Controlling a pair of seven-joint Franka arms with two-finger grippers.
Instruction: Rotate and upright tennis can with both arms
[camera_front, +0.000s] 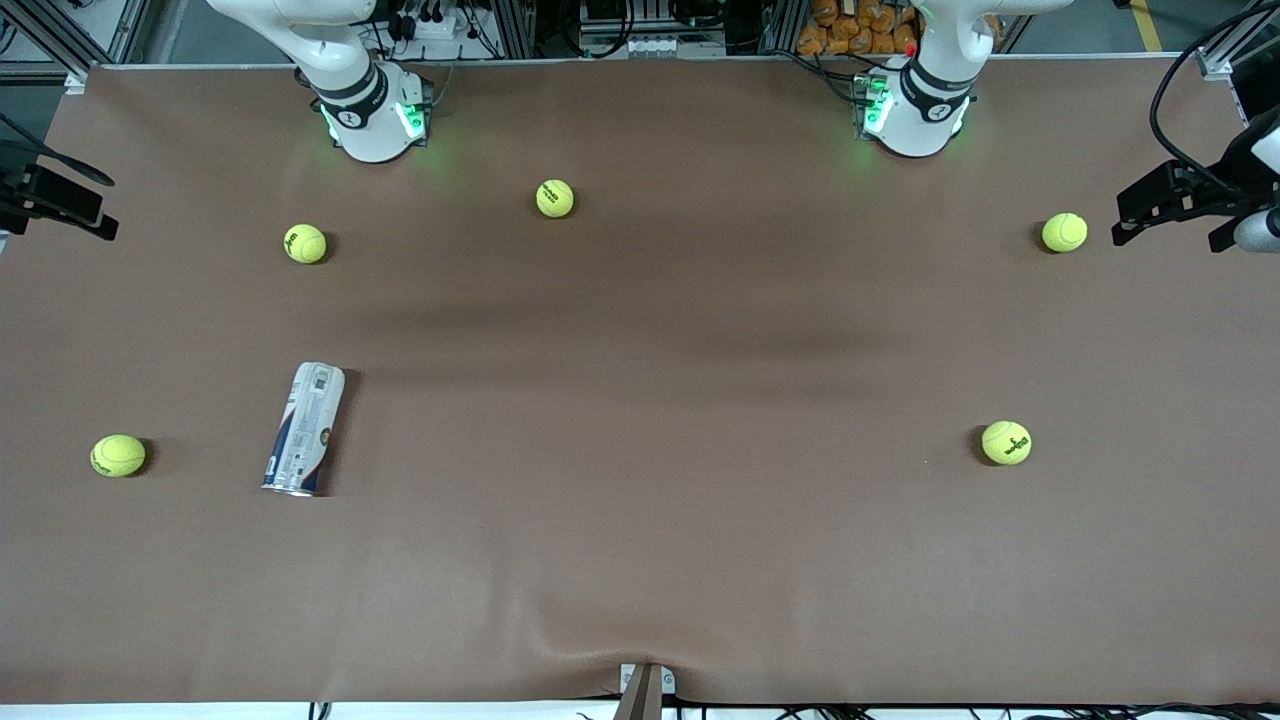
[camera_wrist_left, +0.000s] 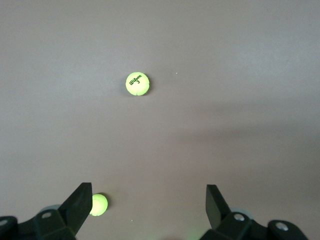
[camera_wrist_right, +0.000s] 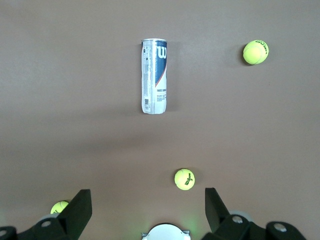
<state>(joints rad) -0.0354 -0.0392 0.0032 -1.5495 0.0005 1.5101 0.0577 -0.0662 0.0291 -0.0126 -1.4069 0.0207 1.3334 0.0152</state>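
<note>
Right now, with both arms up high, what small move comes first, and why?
Probably lower the right gripper, open, toward the tennis can. The can lies on its side, untouched, at the right arm's end of the table; the left gripper, open too, sees only balls.

The tennis can (camera_front: 305, 429) lies flat toward the right arm's end, beside a ball (camera_front: 118, 455).

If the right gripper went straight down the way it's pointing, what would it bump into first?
Probably just bare brown table. The right gripper is open; the tennis can and a tennis ball lie off that line, though depth is unclear.
</note>
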